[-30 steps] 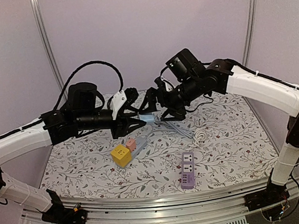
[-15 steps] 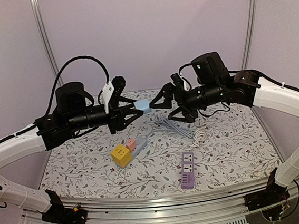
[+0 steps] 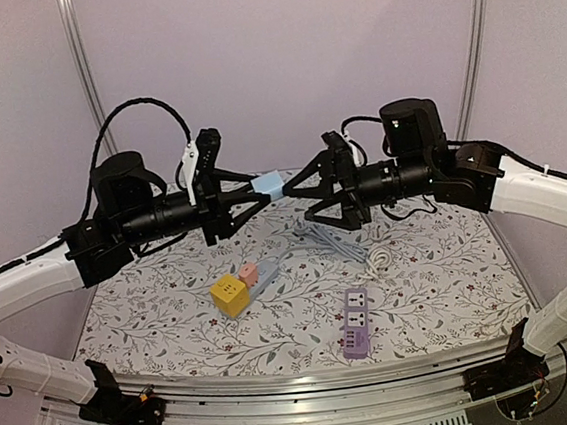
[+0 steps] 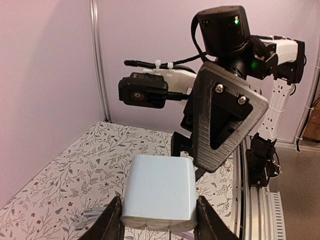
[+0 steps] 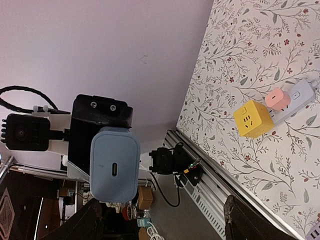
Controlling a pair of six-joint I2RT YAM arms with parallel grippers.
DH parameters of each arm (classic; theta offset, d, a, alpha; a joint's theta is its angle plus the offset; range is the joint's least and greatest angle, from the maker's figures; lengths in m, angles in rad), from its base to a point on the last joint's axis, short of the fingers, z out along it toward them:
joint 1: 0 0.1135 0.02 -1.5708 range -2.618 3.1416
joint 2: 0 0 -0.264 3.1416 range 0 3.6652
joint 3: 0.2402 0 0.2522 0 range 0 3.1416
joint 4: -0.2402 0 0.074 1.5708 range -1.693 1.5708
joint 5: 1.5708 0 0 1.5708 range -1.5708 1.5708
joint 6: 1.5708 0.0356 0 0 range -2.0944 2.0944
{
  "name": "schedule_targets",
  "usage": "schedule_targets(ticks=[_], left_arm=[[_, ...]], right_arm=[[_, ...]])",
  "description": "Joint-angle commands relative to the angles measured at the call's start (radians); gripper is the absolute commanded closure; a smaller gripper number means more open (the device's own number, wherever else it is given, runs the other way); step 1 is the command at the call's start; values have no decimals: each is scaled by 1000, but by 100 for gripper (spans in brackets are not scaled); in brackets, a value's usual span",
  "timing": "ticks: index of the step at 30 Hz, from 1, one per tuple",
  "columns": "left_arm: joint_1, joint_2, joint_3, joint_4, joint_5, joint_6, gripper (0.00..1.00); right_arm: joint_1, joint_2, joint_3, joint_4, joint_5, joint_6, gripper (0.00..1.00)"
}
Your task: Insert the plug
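Plug (image 4: 159,192), pale blue, clamped midair in left pincer (image 4: 159,220); right pincer (image 3: 304,198) spread.

Top external: fixed above and behind the near edge of the bench (image 3: 441,288), looking down toward the far edge; whole bench in frame. Left wrist: close on the light-blue adapter (image 4: 159,192), facing the right arm (image 4: 280,50) and the right edge. Right wrist: rolled view, facing the left near corner, adapter at middle range. All three share the adapter; top and right wrist share the yellow cube (image 5: 251,119).
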Motion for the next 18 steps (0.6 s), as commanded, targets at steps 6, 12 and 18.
schedule_targets(ticks=[6,12,18], left_arm=[[-3,-16,17,-60,131,80,100],[-4,12,69,-151,178,124,100],[-4,24,72,-154,211,144,100]], right_arm=[[1,38,31,91,-121,21,27],[6,63,25,79,-186,35,41],[8,82,38,90,-217,37,47]])
